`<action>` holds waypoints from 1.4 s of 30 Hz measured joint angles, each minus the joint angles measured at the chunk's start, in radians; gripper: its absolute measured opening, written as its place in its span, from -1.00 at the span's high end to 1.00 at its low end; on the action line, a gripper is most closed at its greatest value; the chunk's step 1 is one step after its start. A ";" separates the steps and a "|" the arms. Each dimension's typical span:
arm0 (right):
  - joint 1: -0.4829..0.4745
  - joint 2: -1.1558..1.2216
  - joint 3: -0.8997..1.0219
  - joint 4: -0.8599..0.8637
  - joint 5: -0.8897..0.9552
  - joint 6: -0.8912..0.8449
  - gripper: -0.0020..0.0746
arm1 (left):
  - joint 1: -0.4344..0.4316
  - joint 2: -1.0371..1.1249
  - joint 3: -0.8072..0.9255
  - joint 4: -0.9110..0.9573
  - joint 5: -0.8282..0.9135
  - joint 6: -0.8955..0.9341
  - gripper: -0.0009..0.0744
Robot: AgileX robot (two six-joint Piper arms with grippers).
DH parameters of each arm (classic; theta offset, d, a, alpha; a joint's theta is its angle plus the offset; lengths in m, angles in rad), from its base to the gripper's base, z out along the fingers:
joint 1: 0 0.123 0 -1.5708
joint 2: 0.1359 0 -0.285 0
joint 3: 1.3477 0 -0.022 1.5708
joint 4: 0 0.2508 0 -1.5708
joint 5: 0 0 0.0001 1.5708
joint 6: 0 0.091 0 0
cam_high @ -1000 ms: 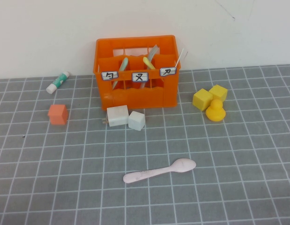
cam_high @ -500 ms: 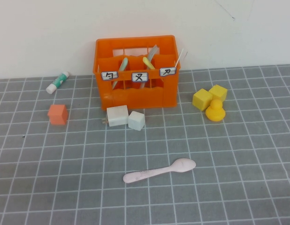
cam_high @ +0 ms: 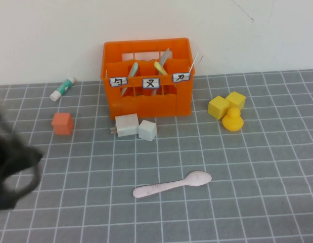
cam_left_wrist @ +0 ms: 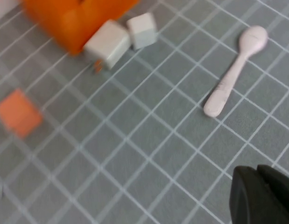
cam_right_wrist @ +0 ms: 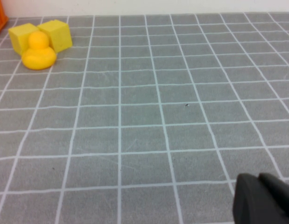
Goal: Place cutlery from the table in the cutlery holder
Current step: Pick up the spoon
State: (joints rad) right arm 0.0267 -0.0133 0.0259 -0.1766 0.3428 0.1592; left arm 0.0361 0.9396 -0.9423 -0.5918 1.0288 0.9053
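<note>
The pale pink-white spoon [cam_high: 172, 185] lies on the grey grid table [cam_high: 257, 182], in front of the orange cutlery holder [cam_high: 146, 101]; it also shows in the left wrist view [cam_left_wrist: 235, 70]. Utensils stand in the holder, and a grey fork head [cam_high: 166, 53] sticks up among them. No grey-green fork lies on the table. My left gripper [cam_high: 14, 169] is a dark blur at the left edge, well left of the spoon, its fingers [cam_left_wrist: 261, 196] shut and empty. My right gripper [cam_right_wrist: 265, 198] is shut and empty over bare mat, out of the high view.
Two white blocks [cam_high: 127, 124] [cam_high: 147, 130] sit in front of the holder. An orange-red cube [cam_high: 62, 123] and a green-capped tube [cam_high: 62, 88] are at the left. Two yellow cubes [cam_high: 218, 107] and a yellow duck [cam_high: 232, 120] are at the right. A white wall stands behind.
My left arm has come into the high view at the left edge; it was out of sight before. The spoon and other objects have not moved.
</note>
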 joint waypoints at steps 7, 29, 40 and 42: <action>0.000 0.000 0.000 0.000 0.000 0.000 0.95 | -0.268 0.326 -0.237 0.191 0.015 0.017 0.98; 0.000 0.000 0.000 0.000 0.000 0.000 0.95 | -0.655 0.902 -0.448 0.457 -0.097 -0.041 -0.15; 0.000 0.000 0.000 0.000 0.000 0.000 0.95 | -0.655 0.999 -0.454 0.452 -0.162 -0.001 -0.08; 0.000 0.000 0.000 0.000 0.000 0.000 0.95 | -0.655 1.008 -0.455 0.452 -0.174 0.006 -0.08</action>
State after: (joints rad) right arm 0.0267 -0.0133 0.0259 -0.1771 0.3428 0.1592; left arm -0.6187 1.9476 -1.3969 -0.1397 0.8550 0.9111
